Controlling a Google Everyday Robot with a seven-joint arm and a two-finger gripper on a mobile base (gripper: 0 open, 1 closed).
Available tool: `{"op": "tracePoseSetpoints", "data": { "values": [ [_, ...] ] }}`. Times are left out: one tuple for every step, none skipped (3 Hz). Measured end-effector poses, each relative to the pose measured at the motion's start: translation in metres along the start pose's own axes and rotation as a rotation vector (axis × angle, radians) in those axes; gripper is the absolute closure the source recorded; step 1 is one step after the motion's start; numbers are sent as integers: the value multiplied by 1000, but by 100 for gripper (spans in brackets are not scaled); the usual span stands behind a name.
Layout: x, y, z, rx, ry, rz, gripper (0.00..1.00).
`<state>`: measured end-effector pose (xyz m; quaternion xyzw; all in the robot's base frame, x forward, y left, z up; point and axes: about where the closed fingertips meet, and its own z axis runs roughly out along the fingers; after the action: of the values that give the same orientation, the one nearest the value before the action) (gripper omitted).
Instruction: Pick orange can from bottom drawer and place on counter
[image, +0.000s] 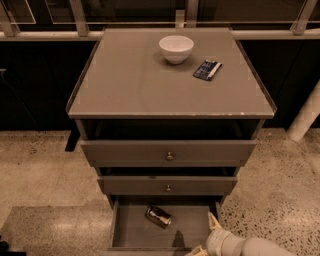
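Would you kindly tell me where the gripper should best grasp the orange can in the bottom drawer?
Probably its mid-body, from above: the orange can lies on its side, diagonal on the bottom drawer floor, clear of the walls. The gripper hovers at the drawer's front right corner.
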<state>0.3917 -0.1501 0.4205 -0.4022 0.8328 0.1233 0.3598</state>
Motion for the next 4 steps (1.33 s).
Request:
{"op": "tracePoseSetpoints", "data": {
  "values": [
    [10,8,40,-46,-77,56,0],
    [18,20,53,-70,-86,90,0],
    [18,20,53,-70,-86,90,0],
    [25,20,69,-86,-148,133,0]
  ]
}}
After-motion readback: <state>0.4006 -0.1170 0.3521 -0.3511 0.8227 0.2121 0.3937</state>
